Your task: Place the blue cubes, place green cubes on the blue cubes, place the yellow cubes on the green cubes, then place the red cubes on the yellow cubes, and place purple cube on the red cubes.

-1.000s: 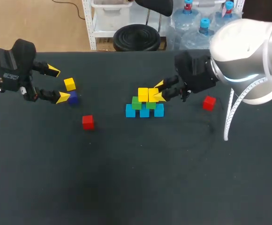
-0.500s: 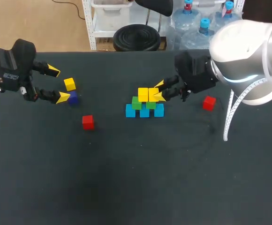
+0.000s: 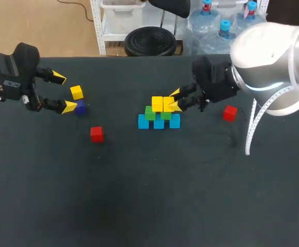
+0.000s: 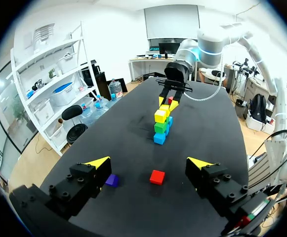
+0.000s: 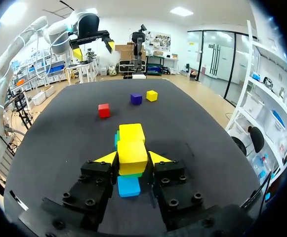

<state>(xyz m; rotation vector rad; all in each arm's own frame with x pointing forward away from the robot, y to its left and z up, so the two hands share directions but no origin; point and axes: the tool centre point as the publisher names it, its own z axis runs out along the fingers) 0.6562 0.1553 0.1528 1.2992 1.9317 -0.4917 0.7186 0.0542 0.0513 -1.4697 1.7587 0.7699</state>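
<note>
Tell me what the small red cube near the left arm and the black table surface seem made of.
Small red cube: probably painted wood or plastic; even colour, matte faces, crisp edges. Black table surface: seemingly matte cloth or mat; no glare or reflections.

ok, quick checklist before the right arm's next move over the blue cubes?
1. Right tool on yellow cube, fingers against both sides: ok.
2. Yellow cube flush on green cubes: cannot tell.
3. Blue cubes, three in a row at the base: ok.
4. Left tool open, far from the blue cubes: ok.
5. Left red cube and right red cube free on the table: ok.
</note>
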